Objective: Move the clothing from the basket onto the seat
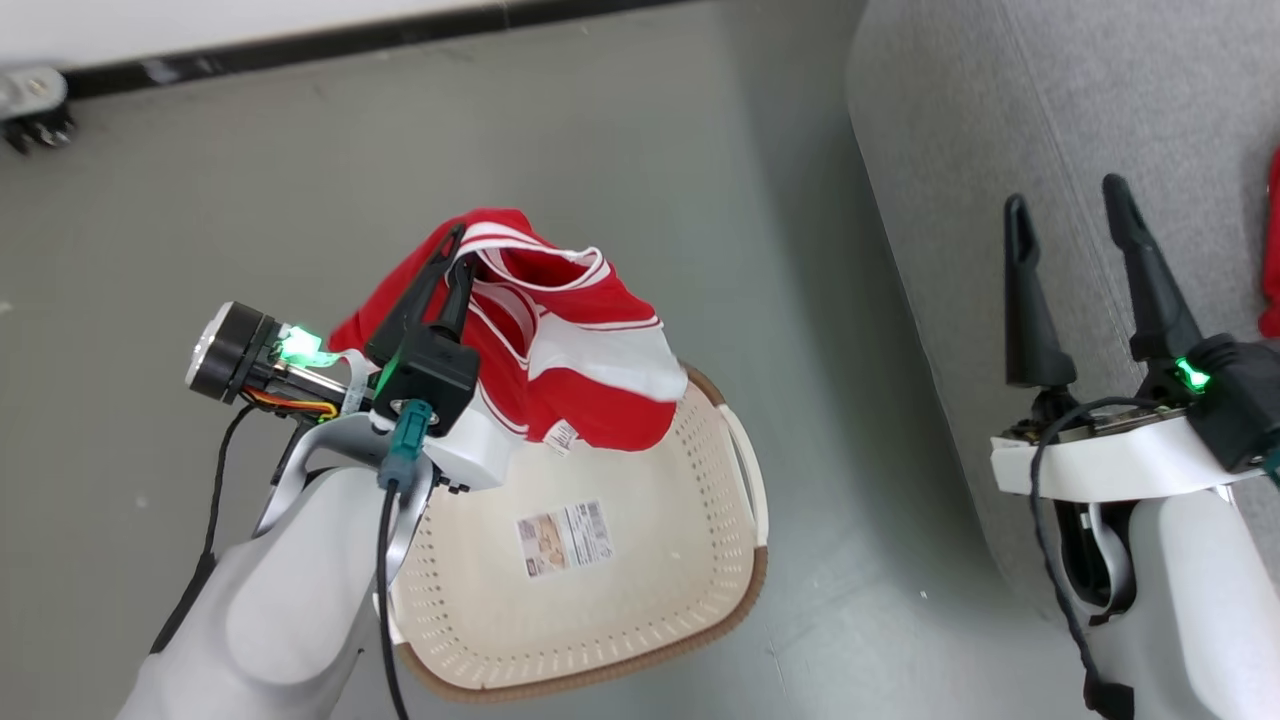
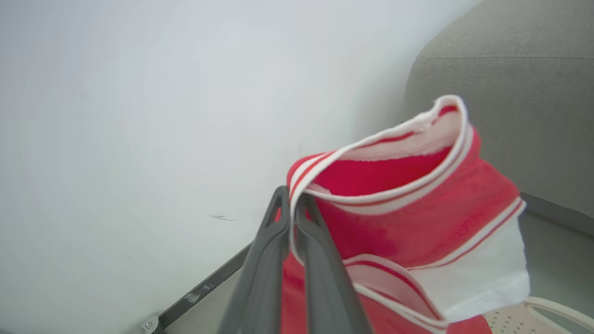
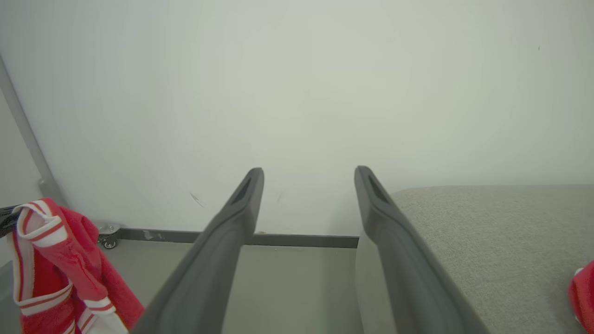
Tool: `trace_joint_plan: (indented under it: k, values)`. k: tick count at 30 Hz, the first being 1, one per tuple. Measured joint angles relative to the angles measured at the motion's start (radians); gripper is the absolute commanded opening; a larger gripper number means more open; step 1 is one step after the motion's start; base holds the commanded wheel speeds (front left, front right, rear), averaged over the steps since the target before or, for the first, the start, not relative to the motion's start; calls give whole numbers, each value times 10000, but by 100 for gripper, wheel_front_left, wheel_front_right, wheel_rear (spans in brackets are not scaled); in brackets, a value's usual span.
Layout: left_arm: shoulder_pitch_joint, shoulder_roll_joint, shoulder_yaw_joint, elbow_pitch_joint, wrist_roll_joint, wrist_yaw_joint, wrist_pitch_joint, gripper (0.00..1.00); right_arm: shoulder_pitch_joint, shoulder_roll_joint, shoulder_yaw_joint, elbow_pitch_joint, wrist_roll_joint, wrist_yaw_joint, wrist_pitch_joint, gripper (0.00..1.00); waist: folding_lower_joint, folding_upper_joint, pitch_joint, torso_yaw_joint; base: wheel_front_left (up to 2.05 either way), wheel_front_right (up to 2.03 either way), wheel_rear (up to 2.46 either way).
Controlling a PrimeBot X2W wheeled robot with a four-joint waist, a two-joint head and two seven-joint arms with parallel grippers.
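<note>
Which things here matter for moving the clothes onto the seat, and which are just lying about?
Job: red white-striped fabric garment, pinched by left end effector; cream perforated plastic basket; grey woven sofa seat; second red garment lying on it.
Lying about: black caster wheel; black skirting strip.

— Where's the red garment (image 1: 570,340)?
— Up over the far end of the basket (image 1: 600,678), bunched, white stripes showing, its trim pinched in the left claw (image 1: 462,250).
— And the basket?
— Cream, brown-rimmed, on the floor beside the grey seat (image 1: 1000,120), where another red piece (image 1: 1272,250) lies.
</note>
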Motion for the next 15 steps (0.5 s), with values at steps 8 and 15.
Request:
trace_joint_plan:
  k: [8,15]
  values:
    - [445,198,253,-1072,-353,-12,-17,0,54,-173,155,222,-293,0,6,100,0,1,-749,311,0,0,0]
    - [860,522,491,-2002,-667,-33,-19,0,192,-293,226,420,-443,0,123,100,1,0,-1544,586,0,0,0]
